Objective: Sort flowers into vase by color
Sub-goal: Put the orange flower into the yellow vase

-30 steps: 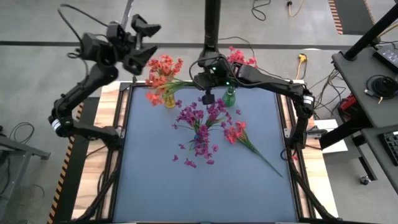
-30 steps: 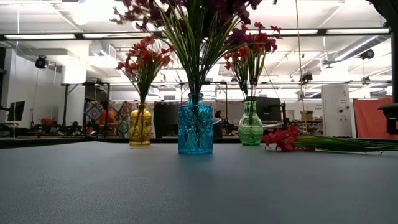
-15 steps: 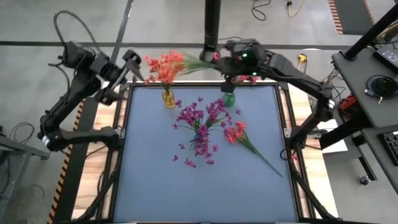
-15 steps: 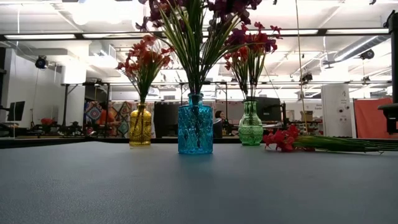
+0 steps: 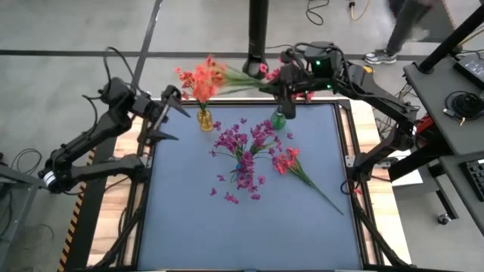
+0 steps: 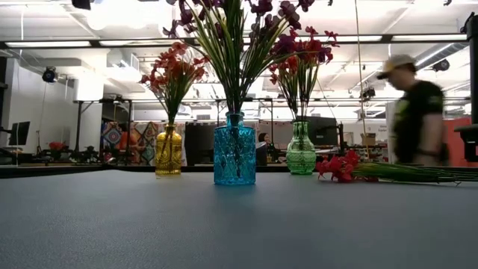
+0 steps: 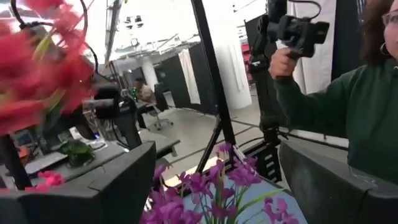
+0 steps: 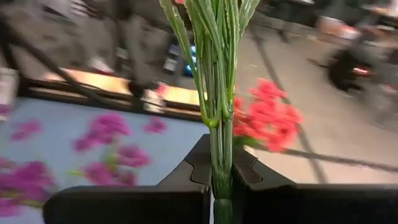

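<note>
My right gripper [image 5: 277,85] is shut on an orange flower sprig [image 5: 203,75], high over the table's far edge. Its blossoms hover above the yellow vase [image 5: 205,119], which holds orange flowers [image 6: 173,71]. The blue vase [image 6: 234,149] holds purple flowers, and the green vase [image 6: 301,149] holds red-pink ones. One red-pink sprig [image 5: 290,162] lies flat on the table to the right of the blue vase. My left gripper [image 5: 168,117] is open with nothing between its fingers, by the table's far left corner. My right gripper pinches the lower end of the sprig's bundled green stems [image 8: 217,146] between its two fingers. The fingers come about level from the table's right and lie along the stems. The sprig is lifted clear and runs roughly level toward the left, blossoms outermost.
Purple blossoms [image 5: 231,198] hang over the mat near the blue vase. A person [image 6: 414,112] walks behind the table on the right. Another person holds a black control handle close to the near edge. A dark pole [image 5: 258,30] stands at the back.
My right gripper has risen and gone toward the far right edge with the orange sprig, which has swung from slanting to nearly level. My left gripper has come down and toward the near edge to the table's far left corner, and it stays open.
</note>
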Controlling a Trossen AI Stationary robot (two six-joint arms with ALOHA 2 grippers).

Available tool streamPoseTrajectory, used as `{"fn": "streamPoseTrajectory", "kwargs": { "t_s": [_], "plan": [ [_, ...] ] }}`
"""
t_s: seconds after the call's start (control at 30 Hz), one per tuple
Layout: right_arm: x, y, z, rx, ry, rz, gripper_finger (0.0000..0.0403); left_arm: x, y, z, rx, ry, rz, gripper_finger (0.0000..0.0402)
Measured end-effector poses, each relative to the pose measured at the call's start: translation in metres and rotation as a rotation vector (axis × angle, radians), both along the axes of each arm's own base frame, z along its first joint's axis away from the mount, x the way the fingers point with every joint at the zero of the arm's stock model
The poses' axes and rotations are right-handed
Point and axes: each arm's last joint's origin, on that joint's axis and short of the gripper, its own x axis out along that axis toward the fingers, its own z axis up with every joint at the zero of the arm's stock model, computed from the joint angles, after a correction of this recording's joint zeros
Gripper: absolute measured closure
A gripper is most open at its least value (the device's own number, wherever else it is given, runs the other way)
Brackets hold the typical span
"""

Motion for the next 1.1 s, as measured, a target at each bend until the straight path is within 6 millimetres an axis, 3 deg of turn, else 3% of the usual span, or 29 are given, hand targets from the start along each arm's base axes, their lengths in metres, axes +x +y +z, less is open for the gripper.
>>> {"fn": "streamPoseTrajectory", "kwargs": {
  "t_s": [0.17, 0.33, 0.53, 0.7, 0.87, 1.1],
  "plan": [
    [0.010, 0.010, -0.013, 0.093, -0.032, 0.162, 0.0394, 0.005, -0.016, -0.012, 0.004, -0.029, -0.002, 0.0080],
    [0.011, 0.031, -0.029, 0.074, -0.092, 0.238, 0.0394, 0.008, -0.030, -0.027, 0.007, -0.054, 0.036, 0.0080],
    [0.001, 0.061, -0.054, 0.023, -0.254, 0.223, 0.0394, 0.014, -0.045, -0.044, 0.007, -0.066, 0.100, 0.0080],
    [-0.003, 0.082, -0.076, 0.003, -0.391, 0.197, 0.0394, 0.029, -0.062, -0.047, 0.017, -0.087, 0.159, 0.0080],
    [-0.001, 0.095, -0.089, -0.020, -0.466, 0.126, 0.0394, 0.049, -0.083, -0.038, 0.073, -0.121, 0.230, 0.0080],
    [0.002, 0.103, -0.090, -0.012, -0.525, 0.153, 0.0394, 0.082, -0.097, -0.017, 0.097, -0.163, 0.204, 0.0080]
  ]
}}
